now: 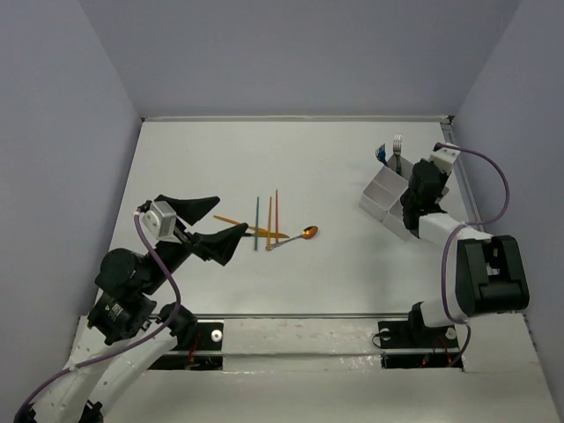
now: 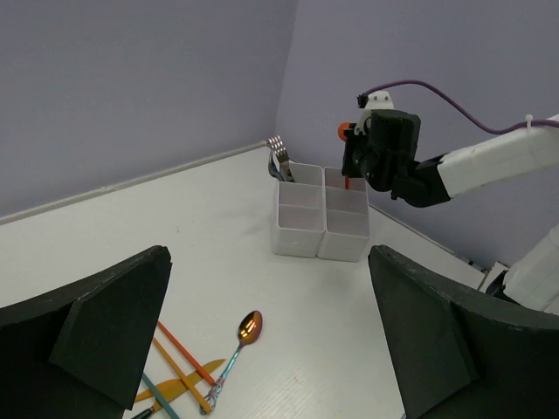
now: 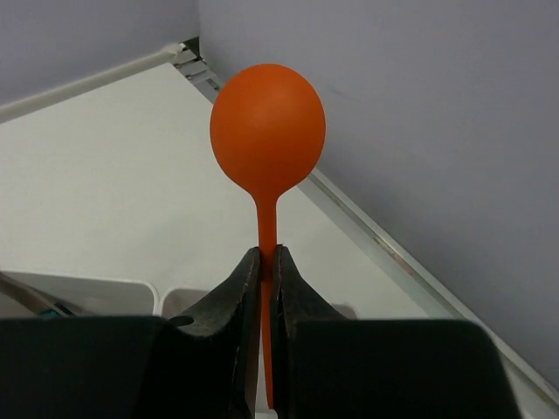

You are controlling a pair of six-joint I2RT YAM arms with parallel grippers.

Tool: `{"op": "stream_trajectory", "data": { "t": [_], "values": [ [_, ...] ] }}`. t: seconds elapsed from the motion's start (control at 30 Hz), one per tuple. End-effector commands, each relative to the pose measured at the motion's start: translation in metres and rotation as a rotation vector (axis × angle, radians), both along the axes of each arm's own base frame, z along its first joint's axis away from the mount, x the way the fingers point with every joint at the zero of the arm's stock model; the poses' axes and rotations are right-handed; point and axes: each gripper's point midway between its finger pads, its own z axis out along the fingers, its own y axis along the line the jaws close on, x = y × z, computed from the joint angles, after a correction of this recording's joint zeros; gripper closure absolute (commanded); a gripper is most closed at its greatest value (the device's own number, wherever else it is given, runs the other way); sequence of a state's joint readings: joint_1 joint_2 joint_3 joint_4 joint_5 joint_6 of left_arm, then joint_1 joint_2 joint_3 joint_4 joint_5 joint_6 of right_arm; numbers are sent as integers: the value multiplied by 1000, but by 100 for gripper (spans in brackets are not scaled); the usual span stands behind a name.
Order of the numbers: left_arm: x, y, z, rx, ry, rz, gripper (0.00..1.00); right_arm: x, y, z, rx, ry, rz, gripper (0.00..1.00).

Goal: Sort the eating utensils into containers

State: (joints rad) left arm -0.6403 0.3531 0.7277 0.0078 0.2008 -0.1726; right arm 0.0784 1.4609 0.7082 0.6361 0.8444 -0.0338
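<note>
My right gripper (image 3: 267,258) is shut on the thin handle of the orange plastic spoon (image 3: 267,131) and holds it upright, bowl up, over the white divided box (image 1: 381,196). In the left wrist view the spoon (image 2: 344,131) hangs with its handle tip at the box's far right compartment (image 2: 346,201). The silver fork and teal-handled fork (image 2: 279,157) stand in the far left compartment. My left gripper (image 1: 232,213) is open and empty above the table, just left of the coppery spoon (image 1: 307,233) and the orange and green sticks (image 1: 266,217).
An orange plastic knife (image 2: 173,386) lies under the sticks (image 2: 182,360) beside the coppery spoon (image 2: 249,326). The box stands near the right wall (image 1: 507,106), close to the table's back right corner.
</note>
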Motion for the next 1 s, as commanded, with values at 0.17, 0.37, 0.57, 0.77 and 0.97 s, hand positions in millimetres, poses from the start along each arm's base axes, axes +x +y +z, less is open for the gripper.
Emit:
{"op": "stream_trajectory", "data": {
  "t": [0.17,0.37,0.57,0.77,0.97],
  "values": [
    [-4,2,15,-26,-47,0,1,-12,15,11,72,-113,43,85],
    [-2,3,14,-26,-43,7,1,-10,36,35,92,-120,104,43],
    [-2,4,15,-29,-44,13,1,-18,60,55,212,-95,197,30],
    [-2,4,14,-29,-45,11,1,-41,163,27,444,50,503,28],
    [1,6,13,-25,-38,30,1,-94,274,-35,706,238,726,27]
  ]
}}
